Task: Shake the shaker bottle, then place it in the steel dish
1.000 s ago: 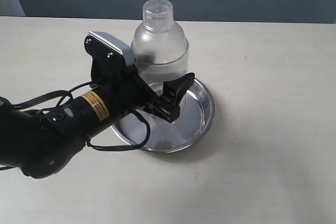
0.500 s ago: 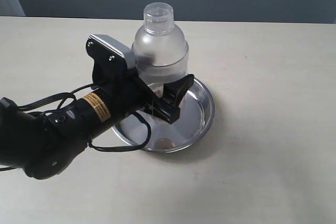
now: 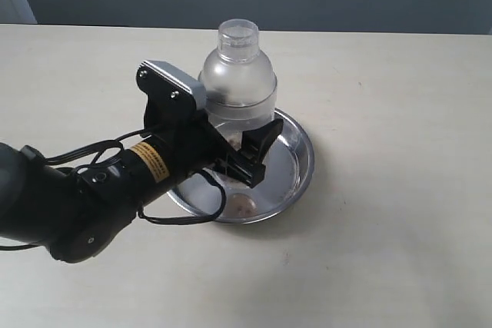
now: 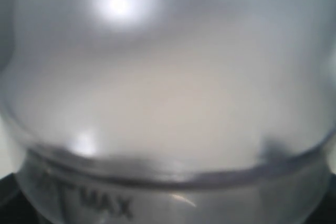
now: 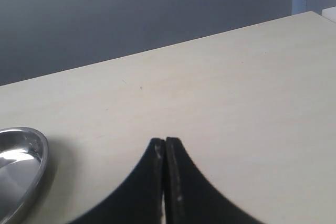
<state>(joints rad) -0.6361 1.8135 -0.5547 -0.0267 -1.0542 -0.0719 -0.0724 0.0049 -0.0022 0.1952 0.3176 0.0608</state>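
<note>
1. While the left gripper (image 3: 247, 134) reaches in from the near left side of the desk (image 3: 400, 190), its jaws stand wide apart around the lower body of the shaker bottle (image 3: 238, 86). One black finger (image 3: 260, 147) lies against the side of the bottle that faces the front edge, and the other finger is hidden behind the bottle. The pincer is therefore closed on this wide bottle and holds it.
2. The shaker bottle stands almost upright over the steel dish (image 3: 304, 163), inside the line of its rim and toward the part of the dish nearer the far edge of the desk.
3. The base of the bottle is covered by the gripper, so I cannot tell whether it touches the floor of the dish.
4. The clear cap (image 3: 238, 34) is on top of the frosted dome.
5. The left wrist view is filled by the frosted wall of the bottle (image 4: 168, 103), very close, with the word MAX (image 4: 105, 203) on it.
6. The steel dish sits around the middle of the desk.
7. The right gripper (image 5: 165, 145) is fully closed, its two black fingers pressed together with nothing between them. It is above the bare desk (image 5: 236, 93), apart from the rim of the dish (image 5: 23, 171).
</note>
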